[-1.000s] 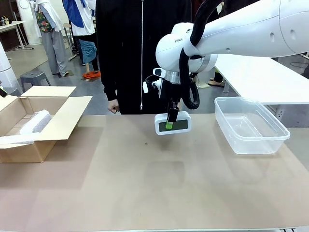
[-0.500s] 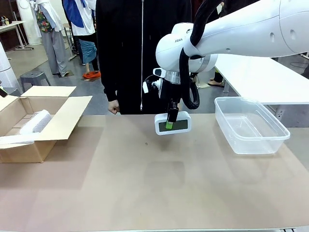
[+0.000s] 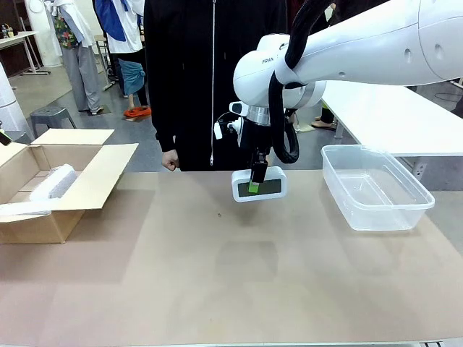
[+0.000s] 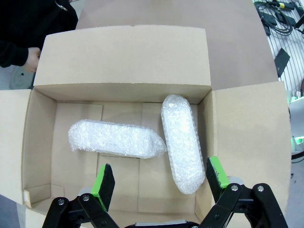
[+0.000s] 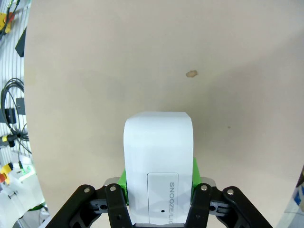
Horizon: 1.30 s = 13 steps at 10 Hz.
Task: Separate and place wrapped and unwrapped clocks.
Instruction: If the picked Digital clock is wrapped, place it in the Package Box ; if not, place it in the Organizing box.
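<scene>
**Now: bare clock aloft, bin not yet reached**

Clamped by the right tool across its narrow middle: the bare white clock, hanging clear of the bench, screen turned toward the robot's side. Seen from the right wrist, green pads pressed on both flanks of the white shell, snooze bar between them, bare bench surface below. Off to the robot's right, well apart from the clock: a clear plastic bin, nothing visible inside. Probably the destination, though nothing in view confirms it.

Over at the far left, an open cardboard box. Hovering above it, the left tool, jaws spread wide, holding nothing. Inside the box, two wrapped bundles lying flat on the floor, set at an angle, ends nearly touching. Wrapped side looks sorted already; only the bare clock left to place.

Risks from here, as judgement only:
- Smooth, rounded shell gripped over a small patch, so a quick swing toward the bin could let the clock pivot or slip between the pads.
- Long body hanging crosswise, so too low a path could catch an end on the bin's near rim.
- Release from too high could let it bounce or crack the screen.
- A person standing just behind the clock at the bench's far edge, one hand near it; any stray reach could meet the arm.
</scene>
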{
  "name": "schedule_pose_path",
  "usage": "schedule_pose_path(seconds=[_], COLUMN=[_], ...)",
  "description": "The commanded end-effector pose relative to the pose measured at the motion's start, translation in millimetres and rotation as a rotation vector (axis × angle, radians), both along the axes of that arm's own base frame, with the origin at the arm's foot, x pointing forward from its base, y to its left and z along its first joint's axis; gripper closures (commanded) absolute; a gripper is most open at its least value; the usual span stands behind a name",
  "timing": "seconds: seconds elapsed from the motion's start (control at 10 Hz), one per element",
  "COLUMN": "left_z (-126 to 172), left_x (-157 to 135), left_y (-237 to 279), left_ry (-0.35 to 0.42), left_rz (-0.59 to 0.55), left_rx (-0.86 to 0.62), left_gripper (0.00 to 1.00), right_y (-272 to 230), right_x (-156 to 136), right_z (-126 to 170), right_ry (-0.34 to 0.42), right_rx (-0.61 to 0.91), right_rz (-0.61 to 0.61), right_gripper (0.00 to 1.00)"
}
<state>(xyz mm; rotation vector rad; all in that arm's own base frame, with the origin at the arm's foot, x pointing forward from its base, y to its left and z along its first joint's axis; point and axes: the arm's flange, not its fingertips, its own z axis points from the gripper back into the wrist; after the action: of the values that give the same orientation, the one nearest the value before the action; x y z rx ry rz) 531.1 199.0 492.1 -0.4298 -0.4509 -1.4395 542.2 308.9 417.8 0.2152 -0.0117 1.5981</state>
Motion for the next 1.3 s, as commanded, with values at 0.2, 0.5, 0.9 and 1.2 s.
schedule_pose_path(seconds=[0.2,0.5,0.9,1.2], left_z=[1,1,1,1], left_x=[-1,-1,-1,-1], left_y=[1,1,1,1], left_ry=[0.002,0.002,0.002,0.002], left_rz=[-0.002,-0.002,-0.002,-0.002], left_rx=[0.009,0.009,0.009,0.009], left_gripper=[0.00,0.00,0.00,0.00], right_y=[0,0,0,-13], right_x=[0,0,0,12], right_z=[1,1,0,39], right_ry=[-0.002,-0.002,0.000,-0.140], right_rx=[0.000,0.000,0.000,0.009], right_rz=[0.000,0.000,0.000,-0.303], right_gripper=[0.70,0.70,0.50,0.50])
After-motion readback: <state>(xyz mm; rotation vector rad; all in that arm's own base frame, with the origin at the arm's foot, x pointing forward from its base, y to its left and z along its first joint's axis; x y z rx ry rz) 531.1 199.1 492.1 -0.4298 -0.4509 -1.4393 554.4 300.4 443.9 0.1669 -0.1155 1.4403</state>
